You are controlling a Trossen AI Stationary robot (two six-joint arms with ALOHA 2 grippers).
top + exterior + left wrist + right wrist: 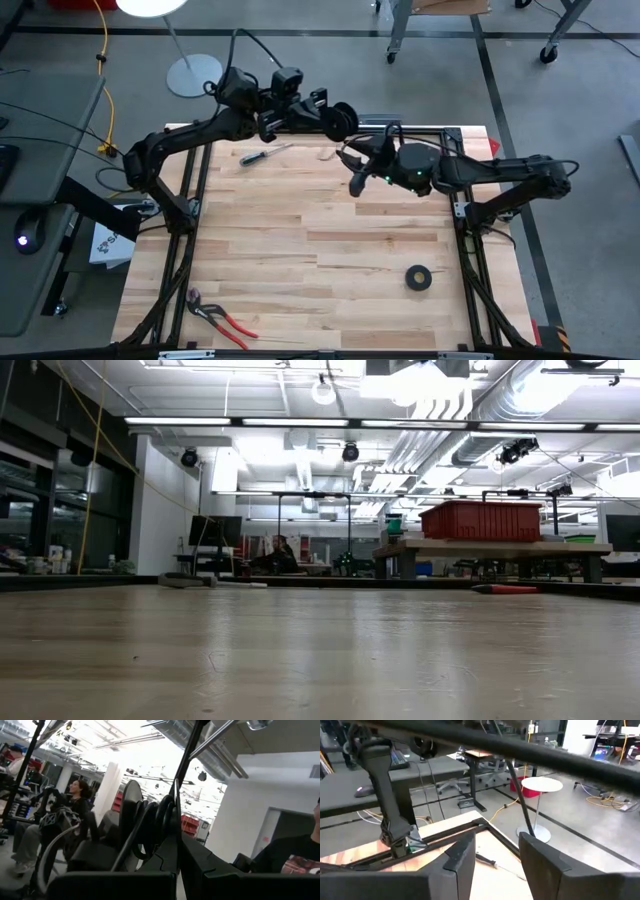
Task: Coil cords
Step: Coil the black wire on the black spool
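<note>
The black cord is wound on a black spool at my left gripper (pixel 335 115), which is shut on the spool's rim above the table's far edge, near its middle. In the left wrist view the spool stands up between the two fingers. A thin black strand (pixel 372 134) runs from there toward my right gripper (pixel 354 182). My right gripper hovers just nearer and to the right. It is open and empty in the right wrist view (pixel 495 857). My left gripper pinches the rim of the cord spool (pixel 159 851) between its two fingers. The spool sticks out beyond the fingertips. In the high view the spool is lifted clear of the table.
A screwdriver (pixel 265 155) lies at the far left of the wooden table (pixel 300 250). A black tape roll (pixel 418 278) lies at the near right and red-handled pliers (pixel 222 318) at the near left. A small white round-topped table (pixel 195 75) stands beyond the far edge.
</note>
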